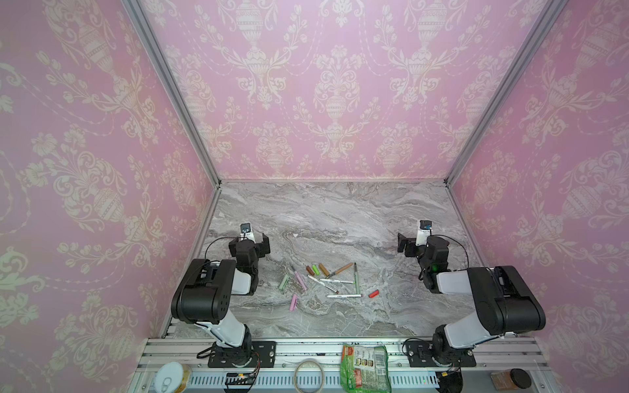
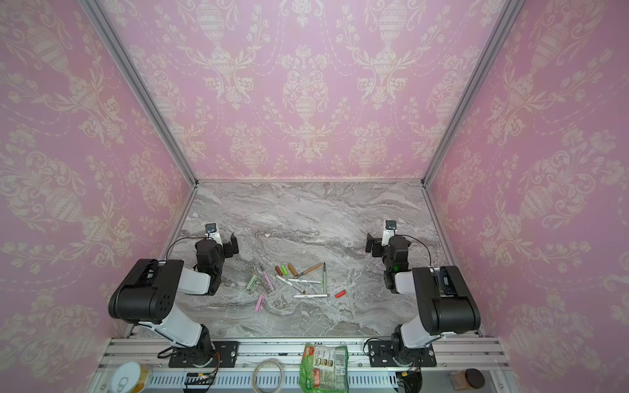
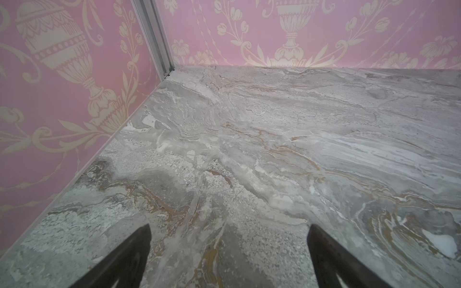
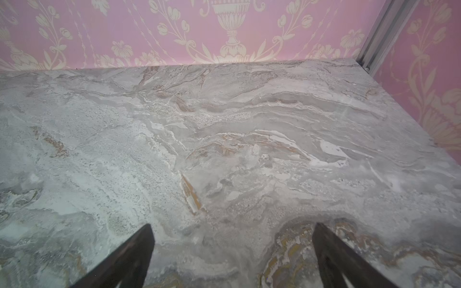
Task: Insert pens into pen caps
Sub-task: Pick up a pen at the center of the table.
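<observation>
In both top views the pens (image 1: 335,281) and caps (image 1: 316,269) lie loose in the middle of the bench (image 1: 340,211), between the two arms, and no pen is in a cap yet. Three caps sit side by side at the far edge of the pile. The red cap (image 2: 340,293) lies apart towards the right arm, and the pink cap (image 2: 259,302) is nearest the front. Two white pens (image 2: 296,282) touch or cross; I cannot tell which. The left end effector (image 1: 249,241) and right end effector (image 1: 412,242) hang on either side, well apart from the pile, jaws spread wide and empty.

The left wrist view shows only bare bench between its wide-open fingers (image 3: 129,254), with the side wall (image 3: 50,99) near.

The right wrist view shows the same: open fingers (image 4: 132,256), bare bench, and the corner post (image 4: 381,32) well ahead.

The pens look light, stiff and round, so they will likely roll or skid if nudged. Mid-barrel seems the safest hold, and a cap is best held near its closed end, mouth left free. The far half of the bench gives open room for lining them up, though walls hem in both sides.
</observation>
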`<action>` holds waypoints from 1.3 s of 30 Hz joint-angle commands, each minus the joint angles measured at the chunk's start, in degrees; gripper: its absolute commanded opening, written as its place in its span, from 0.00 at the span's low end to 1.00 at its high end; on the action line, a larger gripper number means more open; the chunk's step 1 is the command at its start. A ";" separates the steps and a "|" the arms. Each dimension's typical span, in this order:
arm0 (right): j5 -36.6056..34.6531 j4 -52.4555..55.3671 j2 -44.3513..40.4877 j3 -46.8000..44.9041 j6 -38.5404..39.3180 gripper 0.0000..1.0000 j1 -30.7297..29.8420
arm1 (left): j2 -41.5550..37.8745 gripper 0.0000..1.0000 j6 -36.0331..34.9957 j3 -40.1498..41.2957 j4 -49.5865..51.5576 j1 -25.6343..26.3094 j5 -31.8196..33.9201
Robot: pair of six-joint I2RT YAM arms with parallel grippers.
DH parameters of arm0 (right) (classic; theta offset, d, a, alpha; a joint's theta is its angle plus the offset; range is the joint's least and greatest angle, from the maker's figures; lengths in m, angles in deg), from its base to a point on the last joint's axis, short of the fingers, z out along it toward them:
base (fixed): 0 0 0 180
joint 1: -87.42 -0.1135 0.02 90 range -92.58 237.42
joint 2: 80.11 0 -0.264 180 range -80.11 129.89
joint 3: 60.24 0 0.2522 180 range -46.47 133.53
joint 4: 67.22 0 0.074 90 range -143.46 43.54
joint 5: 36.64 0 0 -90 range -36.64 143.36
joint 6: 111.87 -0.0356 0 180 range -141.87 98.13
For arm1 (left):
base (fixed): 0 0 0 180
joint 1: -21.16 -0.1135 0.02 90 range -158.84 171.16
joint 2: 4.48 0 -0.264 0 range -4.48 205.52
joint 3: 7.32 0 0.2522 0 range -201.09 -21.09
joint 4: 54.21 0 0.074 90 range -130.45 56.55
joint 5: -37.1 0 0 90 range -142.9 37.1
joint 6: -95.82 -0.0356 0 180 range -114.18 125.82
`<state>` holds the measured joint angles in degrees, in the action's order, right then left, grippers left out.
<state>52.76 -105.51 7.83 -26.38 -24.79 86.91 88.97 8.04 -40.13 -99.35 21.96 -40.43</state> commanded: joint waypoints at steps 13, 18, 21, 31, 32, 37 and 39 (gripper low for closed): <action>0.32 -1.23 0.34 1.00 0.98 1.00 -0.55 | 0.33 0.99 -0.12 -1.14 0.08 -1.72 -2.67; -1.05 -1.54 0.43 0.82 0.40 1.00 -0.57 | 0.34 0.99 -0.11 -0.91 -0.12 -1.70 -2.71; -3.62 -0.41 -0.97 0.90 -0.53 1.00 -0.58 | 0.28 0.99 -0.19 -0.98 -0.09 -1.70 -2.64; 2.28 27.64 -23.77 10.65 -26.41 1.00 1.22 | -27.06 0.99 15.30 -6.75 27.40 -0.28 6.82; 7.03 27.90 -23.85 12.00 -27.65 1.00 1.80 | -29.62 0.99 16.01 -8.19 29.71 -0.54 2.64; 17.35 45.71 -20.15 23.77 -22.73 0.99 -2.04 | -33.17 0.99 18.20 -18.88 47.60 -0.45 -12.73; 13.59 54.92 -18.97 28.16 -16.81 0.99 -7.33 | -32.65 0.99 21.12 -21.78 52.96 -0.28 -16.76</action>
<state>63.84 -68.22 -12.51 -2.95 -45.64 84.64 55.62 23.73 -59.32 -61.95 21.37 -48.06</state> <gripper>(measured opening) 0.993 0.994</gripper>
